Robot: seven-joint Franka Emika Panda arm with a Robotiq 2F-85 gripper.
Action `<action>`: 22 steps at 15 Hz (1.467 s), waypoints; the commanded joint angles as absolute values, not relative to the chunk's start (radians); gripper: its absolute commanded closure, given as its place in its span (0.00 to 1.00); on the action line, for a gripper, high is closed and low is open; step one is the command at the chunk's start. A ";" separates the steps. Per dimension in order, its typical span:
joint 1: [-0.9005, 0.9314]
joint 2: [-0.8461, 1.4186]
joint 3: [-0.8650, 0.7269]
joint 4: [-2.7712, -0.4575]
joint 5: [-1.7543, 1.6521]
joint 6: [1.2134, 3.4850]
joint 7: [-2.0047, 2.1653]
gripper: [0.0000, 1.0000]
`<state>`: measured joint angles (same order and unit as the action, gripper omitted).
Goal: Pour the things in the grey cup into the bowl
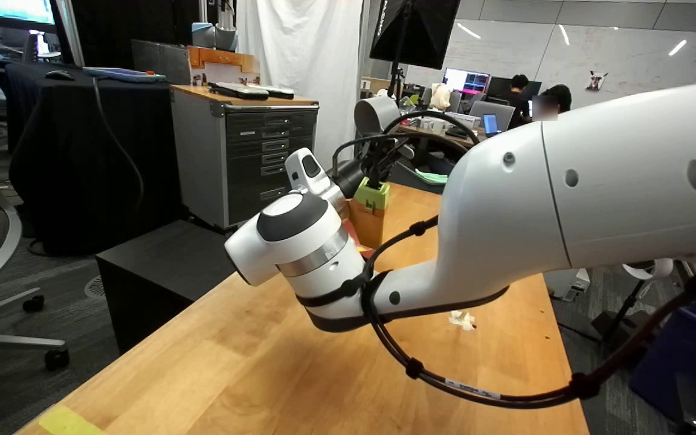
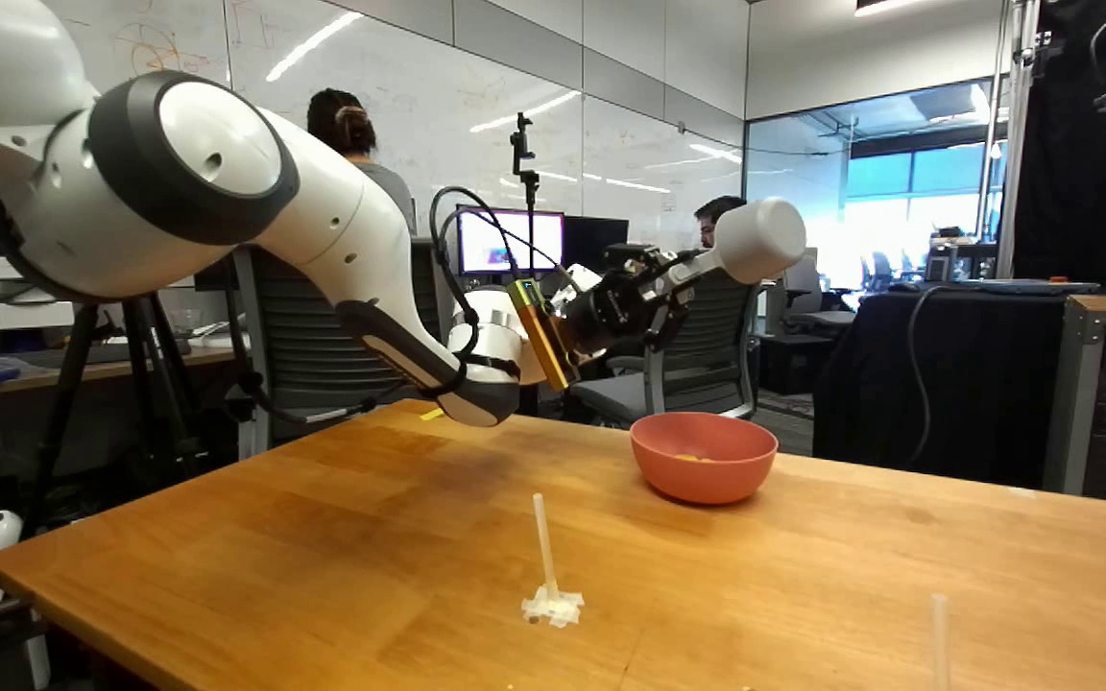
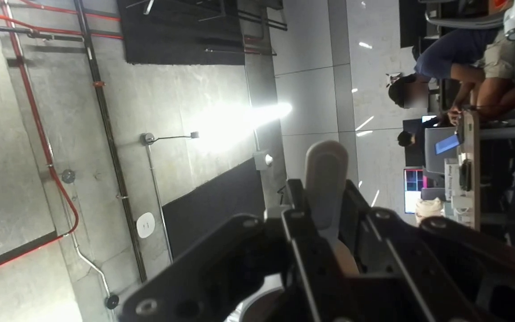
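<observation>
A black tool [image 3: 323, 201] is clamped on the handle [image 3: 327, 172] of a pale grey cup [image 2: 762, 240], which juts out, tilted, beyond the tool and above a wooden surface [image 2: 351, 537]. In an exterior view, a pink-red bowl [image 2: 706, 482] sits on that surface below the tool, small yellow pieces [image 2: 691, 457] inside it; the cup's inside cannot be made out. Lower down, well apart from the tool, a pale stick [image 2: 543, 540] rises from a white patch [image 2: 565, 607].

Yellow pieces [image 2: 692, 458] in the bowl [image 2: 704, 482] seem partly hidden.
</observation>
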<state>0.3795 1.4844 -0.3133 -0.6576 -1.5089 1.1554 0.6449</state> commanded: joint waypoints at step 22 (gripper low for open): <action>0.031 1.179 0.123 -0.649 -0.984 1.413 0.683 0.94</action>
<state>0.0837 1.2472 0.0549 -0.5734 -1.0576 1.3616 0.6392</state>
